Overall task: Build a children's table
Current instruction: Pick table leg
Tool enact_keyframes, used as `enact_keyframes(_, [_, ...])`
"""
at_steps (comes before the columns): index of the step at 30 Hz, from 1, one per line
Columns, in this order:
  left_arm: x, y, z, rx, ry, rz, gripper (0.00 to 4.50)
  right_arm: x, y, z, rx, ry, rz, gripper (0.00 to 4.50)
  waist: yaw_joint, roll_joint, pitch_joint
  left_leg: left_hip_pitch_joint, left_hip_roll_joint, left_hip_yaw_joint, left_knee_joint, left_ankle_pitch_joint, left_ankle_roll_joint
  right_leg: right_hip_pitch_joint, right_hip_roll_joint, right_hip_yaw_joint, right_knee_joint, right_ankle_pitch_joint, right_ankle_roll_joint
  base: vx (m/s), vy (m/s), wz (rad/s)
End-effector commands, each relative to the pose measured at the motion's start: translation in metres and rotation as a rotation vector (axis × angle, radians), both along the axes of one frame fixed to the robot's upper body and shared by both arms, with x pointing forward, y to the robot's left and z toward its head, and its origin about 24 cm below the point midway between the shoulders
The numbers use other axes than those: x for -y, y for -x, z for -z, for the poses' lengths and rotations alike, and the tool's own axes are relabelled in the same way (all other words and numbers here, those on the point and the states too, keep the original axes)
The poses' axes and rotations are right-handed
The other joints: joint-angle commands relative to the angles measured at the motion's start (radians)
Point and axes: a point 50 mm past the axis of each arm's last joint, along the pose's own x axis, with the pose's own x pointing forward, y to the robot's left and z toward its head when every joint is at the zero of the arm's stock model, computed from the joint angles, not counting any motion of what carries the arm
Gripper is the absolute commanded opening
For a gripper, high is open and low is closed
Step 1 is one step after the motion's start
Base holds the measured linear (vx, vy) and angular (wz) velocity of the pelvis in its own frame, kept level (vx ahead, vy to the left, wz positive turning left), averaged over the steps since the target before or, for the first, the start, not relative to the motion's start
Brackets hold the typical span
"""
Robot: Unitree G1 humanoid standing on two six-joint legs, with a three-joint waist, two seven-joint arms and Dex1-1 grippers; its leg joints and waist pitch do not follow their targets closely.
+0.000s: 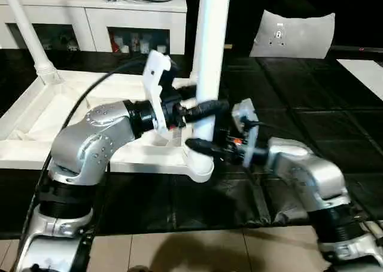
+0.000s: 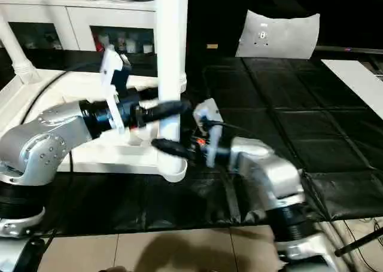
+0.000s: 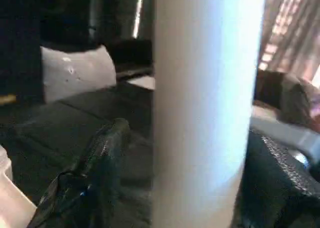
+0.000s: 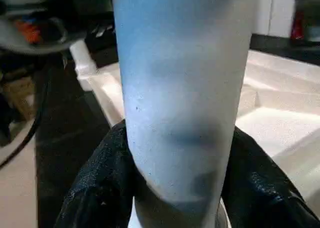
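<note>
The white table top [image 1: 36, 113] lies upside down on the black-covered table, its ribbed underside facing up. At its near corner a white leg [image 1: 209, 57] stands upright in the round corner socket [image 1: 200, 164]. A second leg [image 1: 27, 30] rises, leaning slightly, from the socket at the far left corner.

Both hands are at the upright near leg. The left hand [image 1: 206, 109] reaches in from the left and is open around the leg higher up; in the left wrist view one black finger [image 3: 95, 173] lies on each side of the tube. The right hand [image 1: 200, 145] comes from the right and clamps the same leg lower down, just above the socket; in the right wrist view its black fingers [image 4: 100, 188] press against both sides of the leg, with the table top's ribbed underside behind.

Behind the table top stand white cabinets [image 1: 119, 21] with glass doors. A flat grey-white panel [image 1: 293, 36] leans upright farther back on the right. Light floor tiles [image 1: 197, 251] show at the near edge, beyond the black cover.
</note>
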Motion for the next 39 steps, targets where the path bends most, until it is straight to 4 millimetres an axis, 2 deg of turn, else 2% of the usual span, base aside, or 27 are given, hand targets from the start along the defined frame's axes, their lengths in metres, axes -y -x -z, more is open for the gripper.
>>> enact_keyframes(1, [-0.001, 0.001, -0.002, 0.036, 0.013, -0.07, 3.37, 0.007, -0.007, -0.006, 0.033, -0.012, 0.079, 1.93, -0.005, 0.008, -0.081, 0.004, 0.021, 0.004, -0.073, -0.2, -0.015, 0.059, -0.063, 0.05, -0.079, -0.399, -0.083, 0.0, 0.0, 0.0])
enact_keyframes(2, [0.001, 0.002, 0.002, 0.068, 0.004, -0.13, 3.37, 0.006, -0.009, -0.005, 0.039, -0.017, 0.116, 1.93, -0.006, 0.006, -0.079, 0.004, 0.019, 0.004, -0.073, -0.202, -0.013, 0.058, -0.061, 0.05, -0.081, -0.402, -0.076, 0.0, 0.0, 0.0])
enact_keyframes(3, [0.001, 0.002, 0.003, 0.069, 0.004, -0.132, 3.1, 0.005, -0.009, -0.005, 0.039, -0.017, 0.118, 1.93, -0.007, 0.007, -0.078, 0.003, 0.019, 0.004, -0.074, -0.207, -0.011, 0.059, -0.061, 0.049, -0.083, -0.414, -0.065, 0.0, 0.0, 0.0])
enact_keyframes(4, [0.005, 0.005, 0.007, 0.069, 0.011, -0.161, 3.03, 0.004, -0.011, -0.005, 0.04, -0.023, 0.139, 1.93, -0.007, 0.004, -0.079, 0.005, 0.018, 0.005, -0.073, -0.208, -0.011, 0.057, -0.061, 0.049, -0.084, -0.42, -0.059, 0.0, 0.0, 0.0])
enact_keyframes(6, [0.01, 0.007, 0.012, 0.054, 0.02, -0.183, 3.03, 0.003, -0.012, -0.005, 0.036, -0.03, 0.154, 1.93, -0.006, 0.004, -0.078, 0.007, 0.018, 0.005, -0.073, -0.214, -0.009, 0.055, -0.062, 0.049, -0.087, -0.439, -0.05, 0.0, 0.0, 0.0])
enact_keyframes(7, [0.01, 0.007, 0.012, 0.054, 0.02, -0.183, 2.99, 0.003, -0.012, -0.005, 0.036, -0.03, 0.154, 1.93, -0.007, 0.004, -0.077, 0.004, 0.019, 0.004, -0.074, -0.215, -0.009, 0.056, -0.061, 0.049, -0.086, -0.437, -0.051, 0.0, 0.0, 0.0])
enact_keyframes(10, [0.015, 0.007, 0.017, 0.064, -0.006, -0.241, 2.61, 0.001, -0.014, -0.002, 0.037, -0.027, 0.185, 1.93, -0.01, 0.002, -0.076, 0.005, 0.017, 0.004, -0.073, -0.236, -0.006, 0.053, -0.061, 0.046, -0.093, -0.467, -0.033, 0.0, 0.0, 0.0])
enact_keyframes(13, [0.02, 0.009, 0.021, 0.084, -0.039, -0.252, 2.55, 0.0, -0.016, -0.002, 0.039, -0.026, 0.196, 1.93, -0.012, 0.002, -0.077, 0.003, 0.015, 0.003, -0.073, -0.234, -0.004, 0.053, -0.061, 0.044, -0.095, -0.491, -0.013, 0.0, 0.0, 0.0])
enact_keyframes(15, [0.025, 0.009, 0.024, 0.102, -0.072, -0.256, 2.26, -0.003, -0.016, -0.003, 0.047, -0.024, 0.19, 1.93, -0.014, 0.002, -0.077, 0.002, 0.016, 0.002, -0.073, -0.23, -0.001, 0.052, -0.059, 0.045, -0.095, -0.473, -0.013, 0.0, 0.0, 0.0])
enact_keyframes(20, [0.027, 0.006, 0.022, 0.107, -0.055, -0.283, 1.92, -0.003, -0.017, -0.004, 0.052, -0.022, 0.192, 1.93, -0.016, 0.002, -0.078, 0.0, 0.017, 0.003, -0.072, -0.215, 0.002, 0.054, -0.06, 0.048, -0.089, -0.433, -0.034, 0.0, 0.0, 0.0])
enact_keyframes(28, [0.028, 0.005, 0.023, 0.115, -0.064, -0.276, 1.88, -0.003, -0.018, -0.004, 0.058, -0.016, 0.188, 1.93, -0.029, 0.0, -0.076, -0.002, 0.015, 0.003, -0.072, -0.228, 0.007, 0.054, -0.06, 0.045, -0.093, -0.464, -0.032, 0.0, 0.0, 0.0])
enact_keyframes(36, [0.025, 0.001, 0.02, 0.076, -0.004, -0.308, 1.88, -0.002, -0.022, -0.004, 0.051, 0.005, 0.213, 1.93, -0.03, -0.001, -0.076, -0.001, 0.014, 0.003, -0.07, -0.222, 0.008, 0.053, -0.06, 0.045, -0.094, -0.473, -0.033, 0.0, 0.0, 0.0])
enact_keyframes(37, [0.024, 0.0, 0.019, 0.076, 0.002, -0.311, 1.88, 0.0, -0.023, -0.004, 0.063, 0.008, 0.229, 2.28, -0.03, -0.002, -0.076, -0.001, 0.013, 0.004, -0.07, -0.223, 0.011, 0.052, -0.06, 0.045, -0.095, -0.473, -0.033, 0.0, 0.0, 0.0])
enact_keyframes(39, [0.019, -0.004, 0.016, 0.055, 0.026, -0.323, 1.88, 0.0, -0.021, -0.006, 0.016, -0.034, 0.177, 2.62, -0.029, 0.0, -0.077, 0.0, 0.014, 0.003, -0.07, -0.219, 0.013, 0.053, -0.059, 0.045, -0.093, -0.458, -0.035, 0.0, 0.0, 0.0])
